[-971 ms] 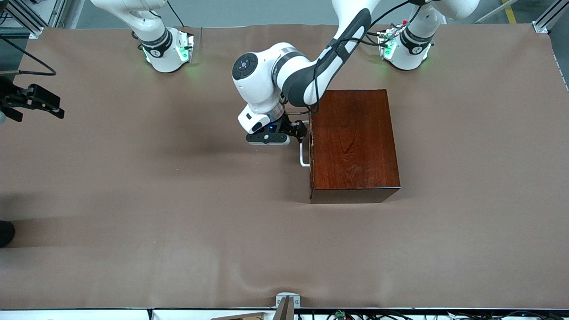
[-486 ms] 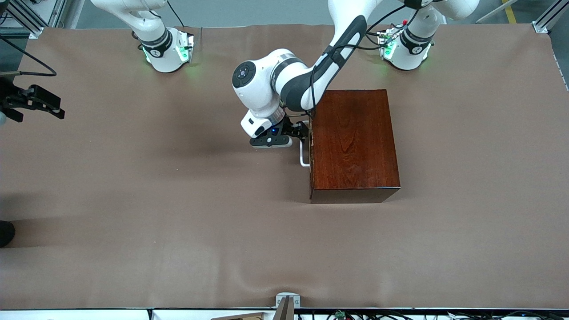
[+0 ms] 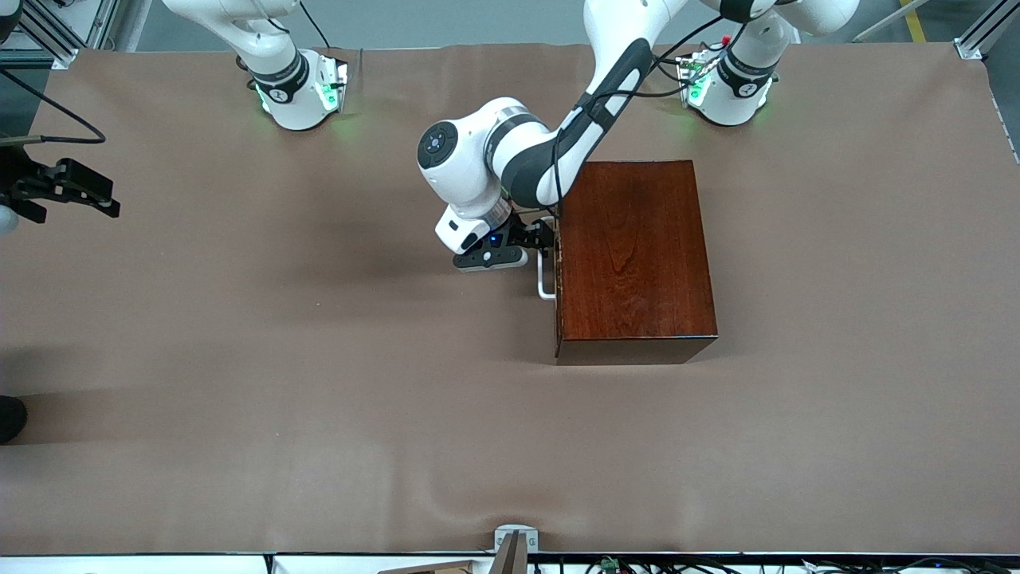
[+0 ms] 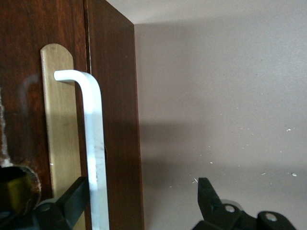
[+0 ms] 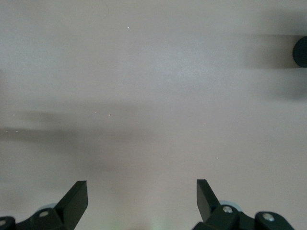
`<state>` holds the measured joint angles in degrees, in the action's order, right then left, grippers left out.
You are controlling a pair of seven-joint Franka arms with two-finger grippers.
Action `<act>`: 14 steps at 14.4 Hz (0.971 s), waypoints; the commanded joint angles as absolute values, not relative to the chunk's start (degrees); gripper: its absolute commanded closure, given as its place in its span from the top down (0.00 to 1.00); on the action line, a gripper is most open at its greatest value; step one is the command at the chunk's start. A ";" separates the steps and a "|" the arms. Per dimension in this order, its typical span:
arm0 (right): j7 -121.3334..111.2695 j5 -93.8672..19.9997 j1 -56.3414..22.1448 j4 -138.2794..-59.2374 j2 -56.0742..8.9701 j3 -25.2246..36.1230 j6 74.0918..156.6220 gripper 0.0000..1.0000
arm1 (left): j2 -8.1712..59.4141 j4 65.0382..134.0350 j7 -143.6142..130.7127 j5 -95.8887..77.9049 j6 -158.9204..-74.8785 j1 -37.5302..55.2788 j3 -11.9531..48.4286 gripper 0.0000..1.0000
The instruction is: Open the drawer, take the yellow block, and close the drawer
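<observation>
left pincer (image 3: pixel 543 239) has dropped in, open around the handle (image 3: pixel 545 275); drawer (image 3: pixel 557 263) unopened. right pincer (image 3: pixel 76 187) waits open over the tabletop (image 3: pixel 319 359) edge.

Both arms are glossy white with dark grey joint bands, black cables, green base lights, and black fingers (image 4: pixel 76 201).
</observation>
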<state>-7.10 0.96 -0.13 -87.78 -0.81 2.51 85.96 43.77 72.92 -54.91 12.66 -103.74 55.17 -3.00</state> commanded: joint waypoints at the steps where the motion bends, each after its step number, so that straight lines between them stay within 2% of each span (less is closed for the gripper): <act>1: -7.12 1.41 0.09 -86.75 -1.49 2.37 85.78 1.00 | 45.26 71.19 -58.00 14.06 -105.55 55.99 -3.69 1.00; 14: -7.12 1.14 0.17 -86.75 -1.76 2.46 86.74 1.00 | 46.49 69.00 -71.80 12.92 -117.86 56.16 -0.88 1.00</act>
<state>-7.10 0.96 -0.13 -87.75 -1.38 2.52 86.38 44.42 72.42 -69.16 12.67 -116.19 55.75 -1.40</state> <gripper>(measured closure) 0.000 0.000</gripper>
